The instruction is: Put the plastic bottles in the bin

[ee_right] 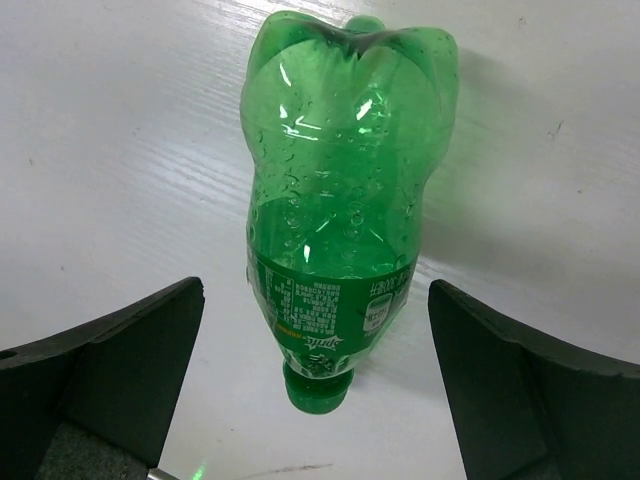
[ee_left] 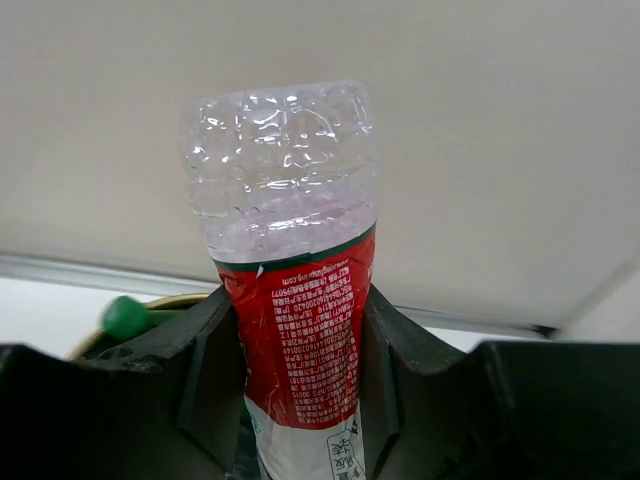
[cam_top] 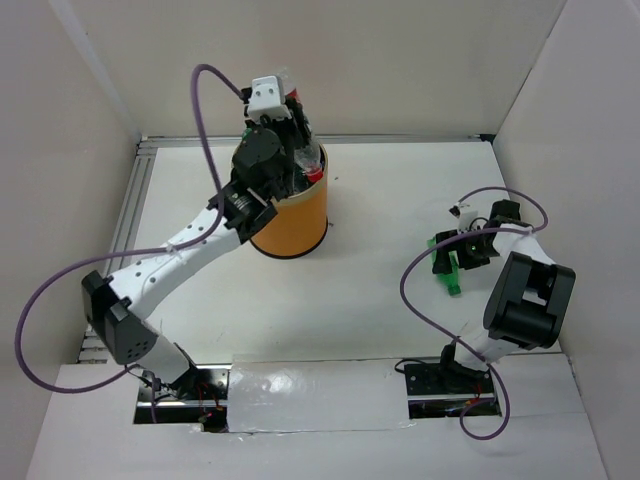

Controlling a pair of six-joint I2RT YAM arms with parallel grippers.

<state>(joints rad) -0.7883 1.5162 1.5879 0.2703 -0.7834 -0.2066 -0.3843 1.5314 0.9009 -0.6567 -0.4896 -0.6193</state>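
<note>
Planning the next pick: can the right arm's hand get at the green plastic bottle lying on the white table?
Probably yes: the right hand is open astride the green plastic bottle on the white table, nothing in between.

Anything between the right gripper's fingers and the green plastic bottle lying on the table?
Nothing: the right wrist view shows only bare white table on both sides of the green plastic bottle, inside the open right gripper.

A green bottle [ee_right: 335, 200] is lying on its side on the white table [ee_right: 120, 150], its green cap [ee_right: 318, 390] pointing toward the camera and its lobed base pointing away. The right gripper [ee_right: 315, 300] is straddling the neck end, its dark fingers [ee_right: 130, 370] spread wide, neither touching the bottle.
</note>
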